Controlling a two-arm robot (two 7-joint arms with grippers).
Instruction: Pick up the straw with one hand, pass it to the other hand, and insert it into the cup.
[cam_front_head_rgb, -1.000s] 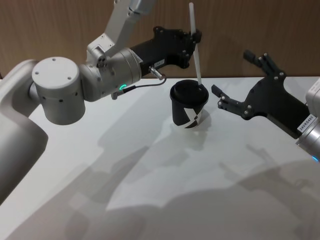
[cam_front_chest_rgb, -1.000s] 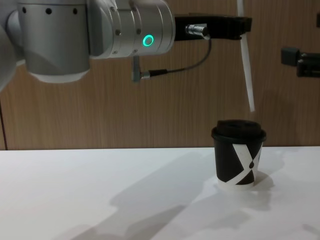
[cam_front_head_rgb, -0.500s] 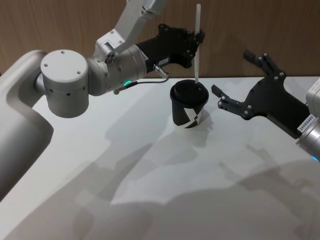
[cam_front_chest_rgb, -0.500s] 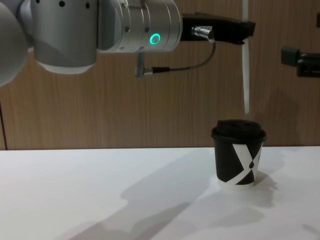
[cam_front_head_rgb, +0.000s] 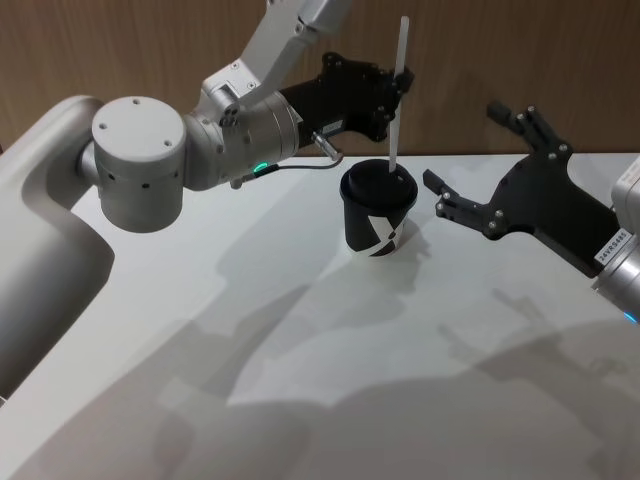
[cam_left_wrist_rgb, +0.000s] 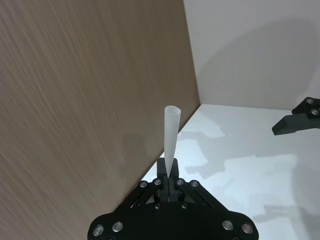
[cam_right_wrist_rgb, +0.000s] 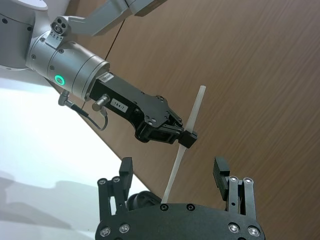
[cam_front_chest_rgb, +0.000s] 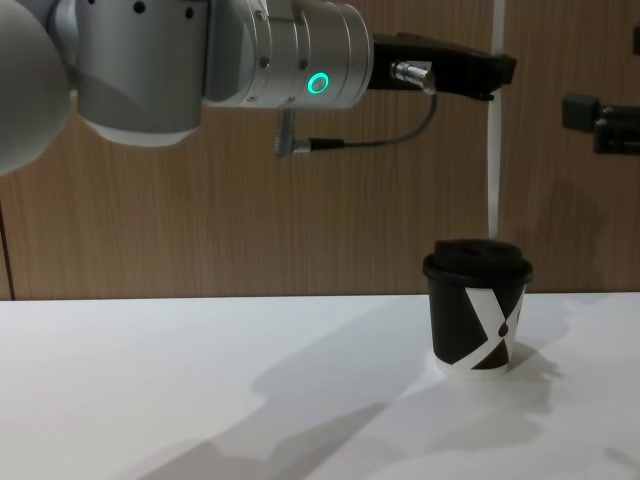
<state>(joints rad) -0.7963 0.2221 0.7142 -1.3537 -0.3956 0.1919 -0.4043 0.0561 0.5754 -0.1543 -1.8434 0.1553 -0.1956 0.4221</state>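
— Between the black fingers of the left tool (cam_front_head_rgb: 399, 78), is that something white?
— It's the straw (cam_front_head_rgb: 395, 135), a thin, smooth, straight tube. The tool is clamped on it toward its upper end, and it stands almost upright.
— And its lower end?
— From the side it hangs just above the domed plastic lid (cam_front_chest_rgb: 478, 255) of the cup (cam_front_head_rgb: 378, 212). That's a small black paper cup with a bold white X-like mark and a white base rim, standing on the matte white counter (cam_front_head_rgb: 300, 380).
— What's behind the tool?
— A bulky silver-white cylindrical arm (cam_front_head_rgb: 200, 145) with a green ring light (cam_front_chest_rgb: 319, 83) and a thin dark cable (cam_front_chest_rgb: 385, 138).
— And the other one?
— The right tool (cam_front_head_rgb: 460, 143) is angular and all black. It hovers just to the right of the cup with its jaws spread wide and nothing in them. Behind it is a brown wood-grain wall (cam_front_head_rgb: 150, 50).
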